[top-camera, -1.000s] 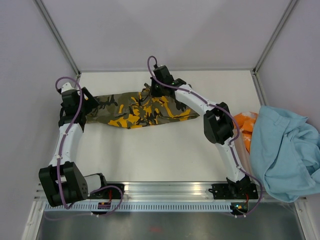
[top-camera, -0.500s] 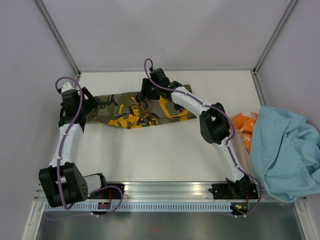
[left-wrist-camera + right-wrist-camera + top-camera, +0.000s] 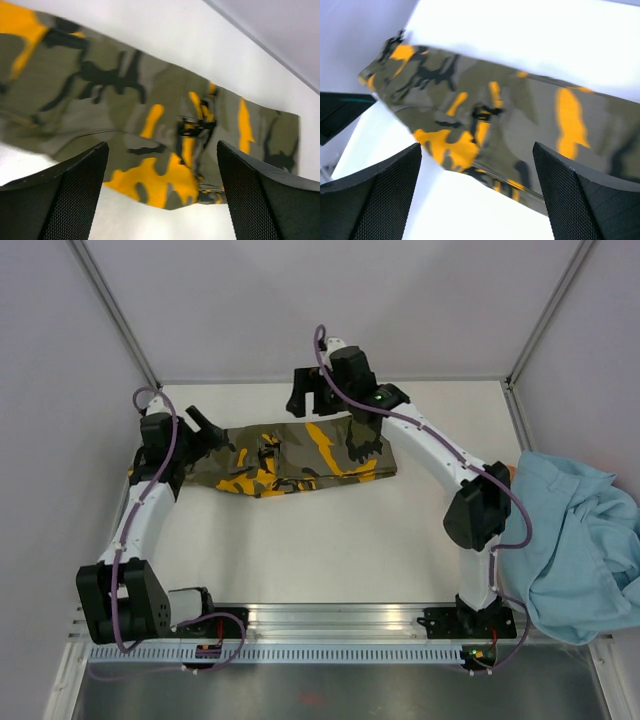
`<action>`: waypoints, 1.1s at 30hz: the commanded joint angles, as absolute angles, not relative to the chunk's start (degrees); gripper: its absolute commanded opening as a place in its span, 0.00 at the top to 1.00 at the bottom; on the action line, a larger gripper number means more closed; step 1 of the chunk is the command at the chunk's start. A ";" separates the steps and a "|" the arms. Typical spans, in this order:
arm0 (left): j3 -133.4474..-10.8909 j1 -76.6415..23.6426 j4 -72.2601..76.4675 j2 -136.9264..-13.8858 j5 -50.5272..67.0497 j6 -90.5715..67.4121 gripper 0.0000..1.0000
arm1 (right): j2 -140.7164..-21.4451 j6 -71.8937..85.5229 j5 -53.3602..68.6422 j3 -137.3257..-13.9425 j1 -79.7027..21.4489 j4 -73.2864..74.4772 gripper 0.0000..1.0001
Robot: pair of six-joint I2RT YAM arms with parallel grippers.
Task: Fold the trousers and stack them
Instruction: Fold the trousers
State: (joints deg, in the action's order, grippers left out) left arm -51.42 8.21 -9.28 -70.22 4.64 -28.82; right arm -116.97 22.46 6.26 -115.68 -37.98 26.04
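Top external view: the trousers (image 3: 290,453) are lying flat on the bench (image 3: 330,540) as one long band of camouflage cloth. Their right end is showing a squared-off edge. Their left end is running under the left arm.

The left claw (image 3: 203,427) is hovering over the left end of the trousers. Its jaws are standing wide apart and gripping nothing. In the left wrist view its two dark fingers (image 3: 60,195) are framing the cloth from above, with no cloth between them. From there the trousers are stretching away towards their far end.

The right claw (image 3: 312,392) is hanging above the far edge of the trousers, near the middle of their length. Its jaws are likewise standing wide apart and holding nothing. In the right wrist view its fingers (image 3: 580,195) are sitting clear of the cloth. The trousers are appearing below them slightly blurred, and no fold or hem is being pinched. Whether either claw is brushing the cloth at any point cannot be told from these views, though both are appearing raised off it.

A light-blue garment (image 3: 570,540) is lying crumpled well apart from the trousers, beyond their right end. It is hanging partly past the edge of the bench on that side.
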 commanded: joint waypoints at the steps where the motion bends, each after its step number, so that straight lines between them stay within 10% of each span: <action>1: -57.64 2.13 -2.64 -75.73 10.99 -34.01 0.06 | -112.26 24.16 2.37 -107.86 -29.90 26.55 0.02; 12: -79.43 -14.23 -12.89 -101.49 0.47 -33.41 0.09 | -105.46 19.60 3.58 -79.38 -11.35 13.73 0.02; 33: -86.39 -17.75 -19.33 -120.40 -12.47 -30.06 0.31 | -120.41 20.12 17.22 -80.42 -8.35 4.22 0.03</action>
